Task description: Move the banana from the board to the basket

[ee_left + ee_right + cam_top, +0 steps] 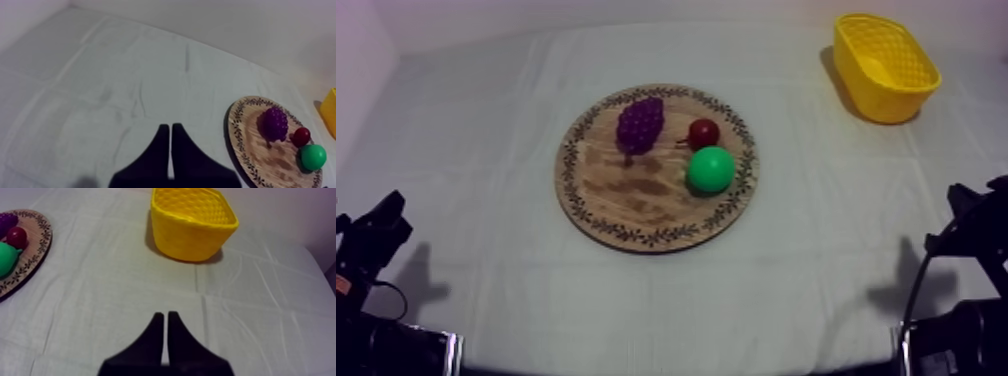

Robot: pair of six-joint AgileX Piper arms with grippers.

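Left gripper [170, 126] and right gripper [165, 314], fingers pressed together and empty, sit parked apart, leaving the wooden board [626, 195] and yellow basket [888, 102] unobstructed.

Round wooden board [636, 200] with patterned rim at mid-table on the grey-white cloth [476, 150]; on it a bunch of grapes [640, 124] toward the far side, small red fruit [704, 133] just right of the grapes, round green fruit [711, 169] touching the red one on its near side; yellow basket [896, 100] at far right, well apart from the board; left arm [371, 240] low at left edge, right arm [971, 225] low at right edge.
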